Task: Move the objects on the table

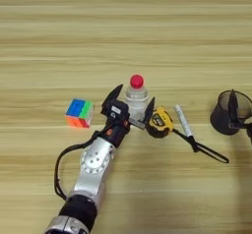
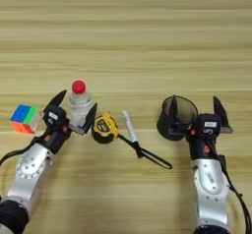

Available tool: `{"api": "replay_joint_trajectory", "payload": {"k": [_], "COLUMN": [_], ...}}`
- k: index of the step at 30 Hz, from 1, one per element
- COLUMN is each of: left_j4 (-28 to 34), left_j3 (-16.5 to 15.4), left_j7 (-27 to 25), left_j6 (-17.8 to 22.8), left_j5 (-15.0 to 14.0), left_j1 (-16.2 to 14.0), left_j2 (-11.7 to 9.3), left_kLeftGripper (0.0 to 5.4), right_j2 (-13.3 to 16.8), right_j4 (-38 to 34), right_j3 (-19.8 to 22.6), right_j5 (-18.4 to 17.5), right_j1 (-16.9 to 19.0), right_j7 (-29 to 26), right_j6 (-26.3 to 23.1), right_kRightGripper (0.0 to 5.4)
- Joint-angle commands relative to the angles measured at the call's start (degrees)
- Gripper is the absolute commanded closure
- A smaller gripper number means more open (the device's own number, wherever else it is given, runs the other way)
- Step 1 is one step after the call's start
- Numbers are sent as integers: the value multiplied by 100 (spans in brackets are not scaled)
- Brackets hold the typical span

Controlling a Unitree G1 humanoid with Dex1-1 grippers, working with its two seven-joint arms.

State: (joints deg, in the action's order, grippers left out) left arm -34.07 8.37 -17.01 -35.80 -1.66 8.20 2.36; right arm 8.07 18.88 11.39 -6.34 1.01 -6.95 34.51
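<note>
Two spread fingers of the left tool [image 1: 129, 108] flank the upright small clear plastic bottle with red cap [image 1: 136, 97] mid-counter (nearest arm); the right tool [image 2: 196, 116], also spread, has only its left finger over the dark translucent cup [image 2: 174, 118].

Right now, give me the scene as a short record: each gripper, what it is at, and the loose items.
left gripper: open, fingers either side of the bottle
right gripper: open, one finger over the cup, one to the right of it
puzzle cube: left of the bottle, apart
tape measure: right of the bottle, strap trailing right
marker: beside the tape measure
table: wooden
</note>
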Motion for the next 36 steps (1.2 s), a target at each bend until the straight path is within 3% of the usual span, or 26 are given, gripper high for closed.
{"api": "replay_joint_trajectory", "payload": {"k": [1,13,21,29,32,36], "left_j4": [305,1464,2059,2850,3139,3126], "left_j3": [95,138,175,-59,-316,-652], "left_j7": [-8,14,-54,-145,-177,-116], "left_j6": [169,493,702,868,928,948], "left_j5": [-32,-16,11,-423,-743,-905], "left_j1": [-227,-924,-1199,-1421,-1478,-1429], "left_j2": [142,-82,-272,-528,-651,-771], "left_kLeftGripper": [3,3,3,3,3,3], "right_j2": [-19,-17,-22,-12,-6,-2], "right_j4": [-38,-3,31,24,23,24], "right_j3": [-17,-32,-37,-35,-31,-29], "right_j5": [9,2,9,9,5,1], "right_j1": [25,4,-15,-8,-9,-9], "right_j7": [12,21,36,40,39,37], "right_j6": [-16,-16,5,8,6,3], "right_kRightGripper": [0,0,0,0,0,0]}}
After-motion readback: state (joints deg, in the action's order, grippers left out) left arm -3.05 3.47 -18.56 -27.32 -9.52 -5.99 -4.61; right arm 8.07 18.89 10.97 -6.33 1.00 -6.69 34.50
